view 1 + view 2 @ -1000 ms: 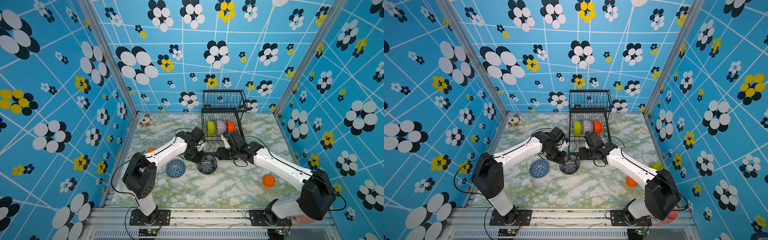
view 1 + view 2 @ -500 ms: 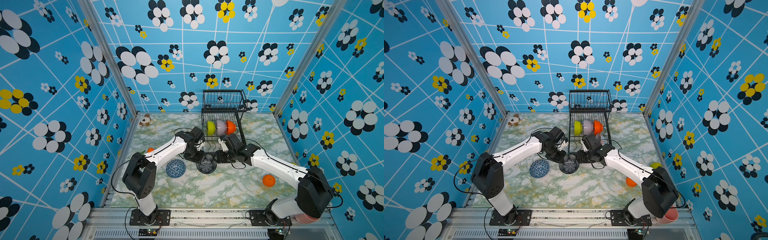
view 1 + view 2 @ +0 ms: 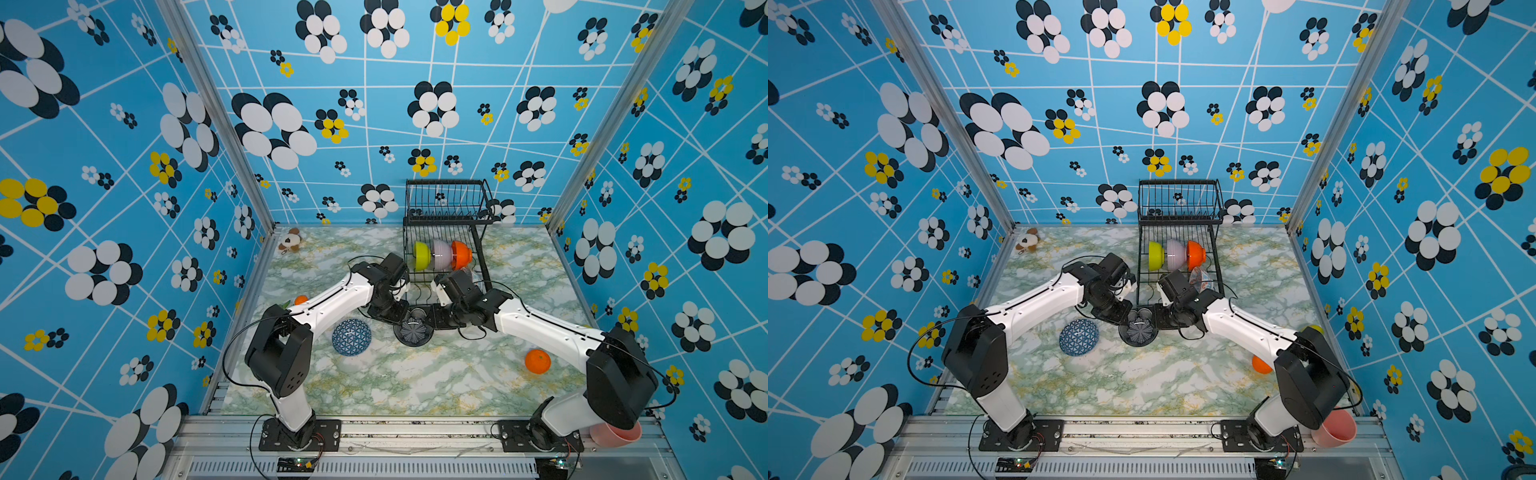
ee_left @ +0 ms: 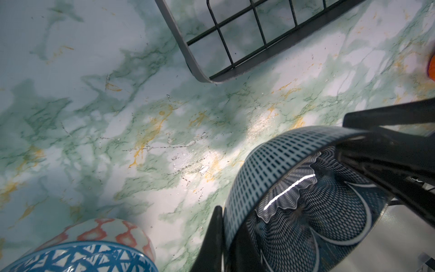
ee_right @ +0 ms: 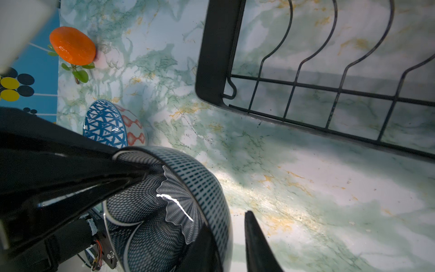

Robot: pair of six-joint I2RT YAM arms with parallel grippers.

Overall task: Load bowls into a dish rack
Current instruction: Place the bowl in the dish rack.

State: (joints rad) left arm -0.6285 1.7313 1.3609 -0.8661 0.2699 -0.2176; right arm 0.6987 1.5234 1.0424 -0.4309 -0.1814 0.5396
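- Blue flower-print walls point(image 3: 124, 166), green-veined marble table point(image 3: 415, 386).
- Dish rack point(image 3: 482, 249) stands at the back centre: black wire, with a raised basket over a slotted tray.
- Lime-green bowl point(image 3: 422, 256), lilac bowl point(image 3: 441, 253) and orange bowl point(image 3: 461, 254) stand on edge, side by side in the lower tray.
- A pale patterned bowl point(image 3: 1201, 276) sits nearer the tray's front, partly hidden by the right wrist.
- Black bowl point(image 3: 412, 331) is just in front of the rack, between the two grippers, mouth up. Inside is a black mesh print with white-outlined petals; outside is pale with rows of dark dashes.
- Left gripper point(image 4: 224, 235) is clamped on the black bowl's rim, one finger on either side of the wall.
- Right gripper point(image 5: 231, 245) straddles the opposite rim. The outer finger point(image 5: 256, 245) shows a sliver of gap to the wall, so it is not clamped.
- Blue geometric bowl point(image 3: 351, 336) stands upright on the table near the left arm, apart from the black bowl. It has blue triangles on one face and red diamonds on the other.
- Orange fruit point(image 3: 537, 361) sits on the table beside the right arm.
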